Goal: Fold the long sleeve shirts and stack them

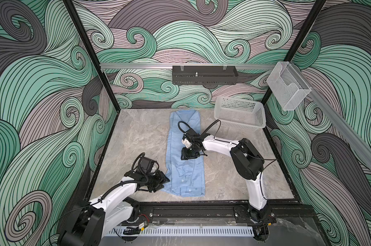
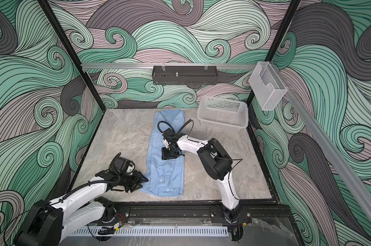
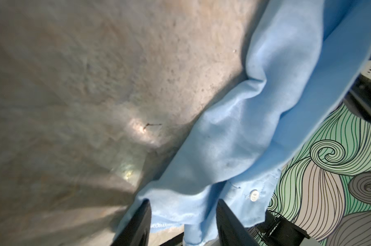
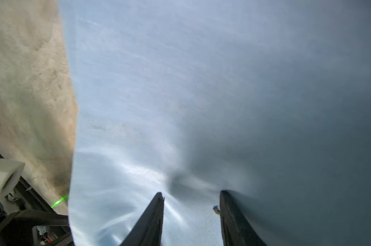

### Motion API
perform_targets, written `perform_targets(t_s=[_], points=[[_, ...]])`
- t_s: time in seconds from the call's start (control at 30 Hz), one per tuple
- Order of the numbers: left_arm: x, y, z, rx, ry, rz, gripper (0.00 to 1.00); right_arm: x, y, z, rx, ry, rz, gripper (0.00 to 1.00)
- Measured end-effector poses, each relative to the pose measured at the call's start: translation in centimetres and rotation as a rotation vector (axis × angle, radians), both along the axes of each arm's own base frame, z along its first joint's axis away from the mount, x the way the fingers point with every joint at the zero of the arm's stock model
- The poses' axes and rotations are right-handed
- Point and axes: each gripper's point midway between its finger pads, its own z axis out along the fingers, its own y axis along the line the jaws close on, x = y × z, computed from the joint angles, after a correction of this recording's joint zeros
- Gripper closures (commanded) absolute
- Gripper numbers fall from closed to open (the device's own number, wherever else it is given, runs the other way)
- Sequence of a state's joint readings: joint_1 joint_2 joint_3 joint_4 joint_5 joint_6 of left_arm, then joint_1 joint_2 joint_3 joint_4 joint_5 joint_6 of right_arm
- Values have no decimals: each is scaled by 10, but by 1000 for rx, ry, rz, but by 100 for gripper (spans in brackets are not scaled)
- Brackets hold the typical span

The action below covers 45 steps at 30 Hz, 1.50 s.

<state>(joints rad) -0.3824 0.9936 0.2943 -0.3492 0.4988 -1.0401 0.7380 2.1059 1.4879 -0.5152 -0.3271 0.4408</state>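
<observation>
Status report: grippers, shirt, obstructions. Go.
Left gripper open, astride near corner of shirt. Right gripper open, pressing shirt's middle. Shirt flat, folded to a long strip. Basket stands apart; nothing in the way.

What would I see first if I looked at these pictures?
The swirly green and grey wave walls all around grab your eye. Then the light blue shirt, laid in a long strip on the table, with the left gripper at its near corner and the right gripper pressing down on its middle. A white perforated basket is in the far right corner.
</observation>
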Motion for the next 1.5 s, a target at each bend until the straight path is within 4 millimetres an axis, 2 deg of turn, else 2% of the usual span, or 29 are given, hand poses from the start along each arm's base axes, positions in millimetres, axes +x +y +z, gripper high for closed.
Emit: perform_targets(t_s=[0.37,0.47,0.6,0.7,0.8,0.87,0.93,1.0,1.23,1.37,1.5], points=[[-18,3,-7,-49,-23,15,64,27,-6,-3,-27,-25,-95,59],[-21,3,-3,-69,-33,22,49,30,-7,-2,-24,-28,-97,53],[-21,5,6,-64,-54,31,34,26,-11,10,-6,-54,-88,40],[-18,7,23,-48,-78,38,29,15,-24,45,27,-96,-101,33],[-10,7,43,-55,-132,50,28,7,-35,103,100,-182,-133,31],[-9,9,49,-60,-151,69,26,-4,-47,137,160,-235,-165,31],[-11,11,46,-58,-146,88,25,-22,-63,155,206,-258,-203,31],[-14,14,41,-50,-132,108,23,-44,-83,151,212,-243,-242,29],[-28,22,15,-32,-61,152,19,-121,-148,70,107,-67,-362,27],[-26,18,11,-56,-61,149,26,-146,-166,44,100,-10,-407,27],[-24,11,8,-83,-56,127,32,-160,-169,23,116,55,-441,29]])
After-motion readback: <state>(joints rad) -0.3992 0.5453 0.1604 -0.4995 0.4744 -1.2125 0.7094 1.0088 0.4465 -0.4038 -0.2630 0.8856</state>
